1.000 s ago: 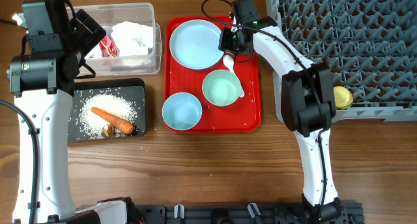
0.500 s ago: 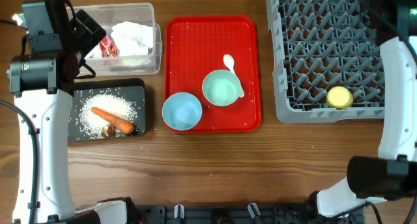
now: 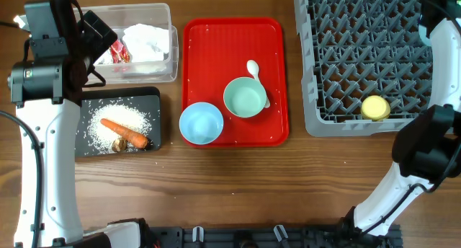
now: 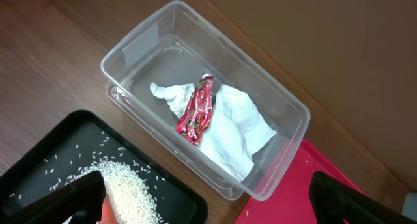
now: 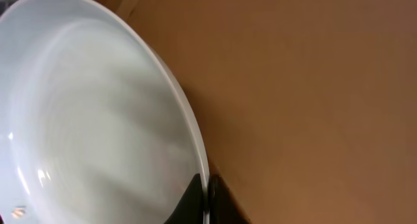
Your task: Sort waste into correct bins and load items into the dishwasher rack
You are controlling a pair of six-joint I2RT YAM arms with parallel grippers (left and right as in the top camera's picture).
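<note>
The left gripper (image 4: 210, 199) hangs over the far left of the table with its two fingers spread wide and nothing between them. Below it sits the clear tub (image 4: 130, 45), which holds the napkin (image 4: 234, 129) with the red wrapper (image 4: 199, 111) lying on top. Just on the near side of the tub is the black tray (image 3: 94, 96), which holds the rice (image 3: 130, 118), the carrot (image 3: 124, 133) and the brown scrap (image 3: 119, 144), the scrap touching the carrot's near side.

The right gripper (image 5: 205, 201) is closed on the rim of the plate (image 5: 85, 120), one dark finger on each face. The plate fills the left of the wrist view, with brown wood behind it. From above, the right arm leaves the picture at the far right over the rack (image 3: 360, 46), so the gripper does not show there and only an edge of the plate does.

The yellow cup (image 3: 374, 107) lies in the rack at its near edge. On the red tray (image 3: 230, 46) in the middle stand the green bowl (image 3: 245, 98) and, nearer and to its left, the blue bowl (image 3: 201, 123). The spoon (image 3: 256, 75) lies against the green bowl's far right rim.
</note>
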